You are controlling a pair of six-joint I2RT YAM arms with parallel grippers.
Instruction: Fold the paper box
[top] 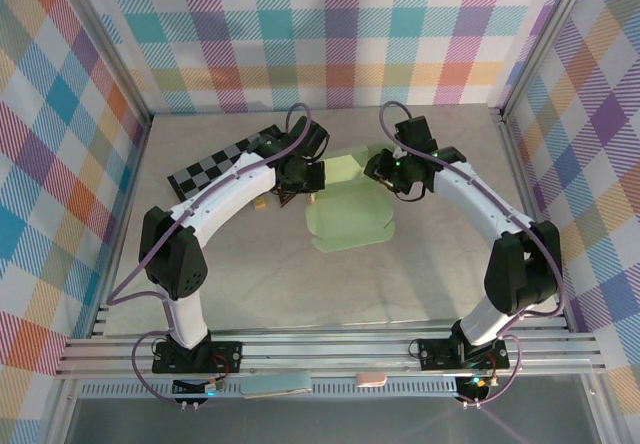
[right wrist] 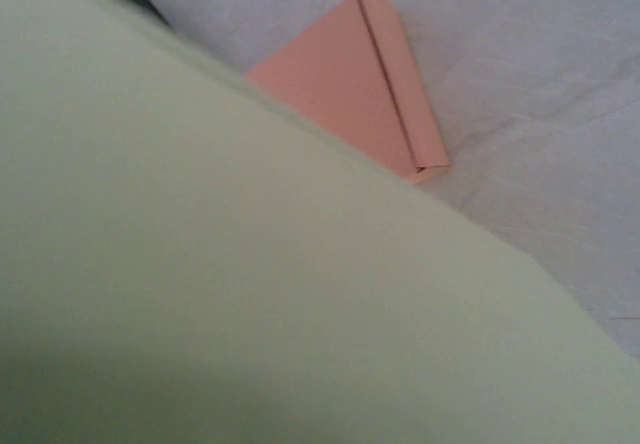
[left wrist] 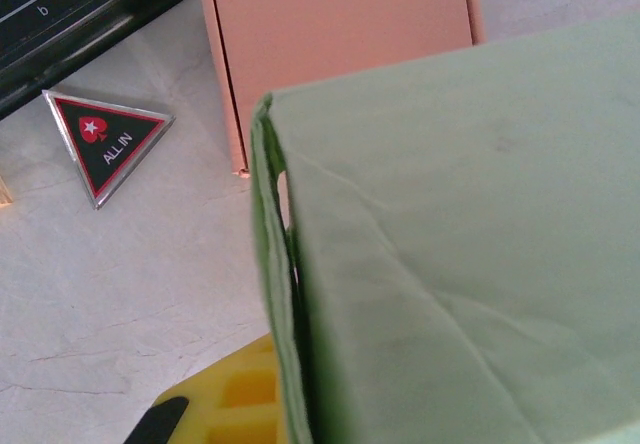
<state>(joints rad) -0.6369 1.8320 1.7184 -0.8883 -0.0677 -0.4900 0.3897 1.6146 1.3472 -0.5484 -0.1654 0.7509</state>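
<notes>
Box (top: pixel 350 214) held in the air above middle of worktop (top: pixel 300 294), half-folded, between both arms. Left fingers (top: pixel 306 186) pressed together at its left wall, probably holding it up. Right fingers (top: pixel 383 176) at far-right flap, spread or not, can't tell.

This is looking like a robotics lab's test cell: plaid cloth walls (top: pixel 330 34) are enclosing a pale table (top: pixel 330 289), aluminium rails (top: pixel 330 349) are framing its near edge and carrying two bolted arms (top: pixel 215 209), and a chessboard is lying behind.
</notes>
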